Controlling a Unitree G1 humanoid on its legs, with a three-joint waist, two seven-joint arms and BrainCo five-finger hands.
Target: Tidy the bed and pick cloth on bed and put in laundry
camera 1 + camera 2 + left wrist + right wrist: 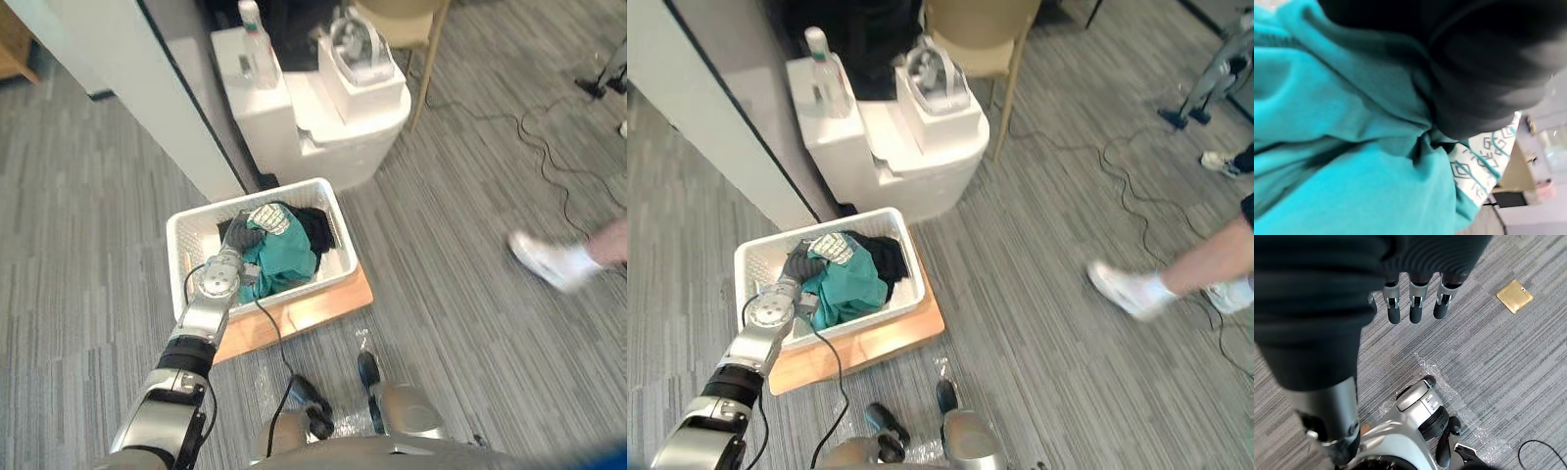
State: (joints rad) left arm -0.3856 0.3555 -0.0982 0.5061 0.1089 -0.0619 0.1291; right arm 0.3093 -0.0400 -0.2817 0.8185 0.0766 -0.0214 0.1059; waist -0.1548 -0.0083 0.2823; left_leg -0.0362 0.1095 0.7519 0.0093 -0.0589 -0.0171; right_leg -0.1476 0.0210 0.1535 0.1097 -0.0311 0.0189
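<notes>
**Q:** Step in hand?
**A:** Entry one: my left hand (238,240), down inside the laundry basket (179,250), against the teal cloth (286,262). I cannot tell how its fingers stand. I judge this the deposit. The next move calls for releasing and rising clear of the rim.

**Q:** Surroundings, obstacles?
**A:** Just past the hand: patterned cloth (270,217), black cloth (315,230). Far right of it: a person's shoe (542,259), well apart. My right hand (1413,303): fingers relaxed, idle.

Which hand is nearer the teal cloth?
Left. The left hand is in the white basket at the teal cloth; the right hand hangs over carpet, away from it.
</notes>
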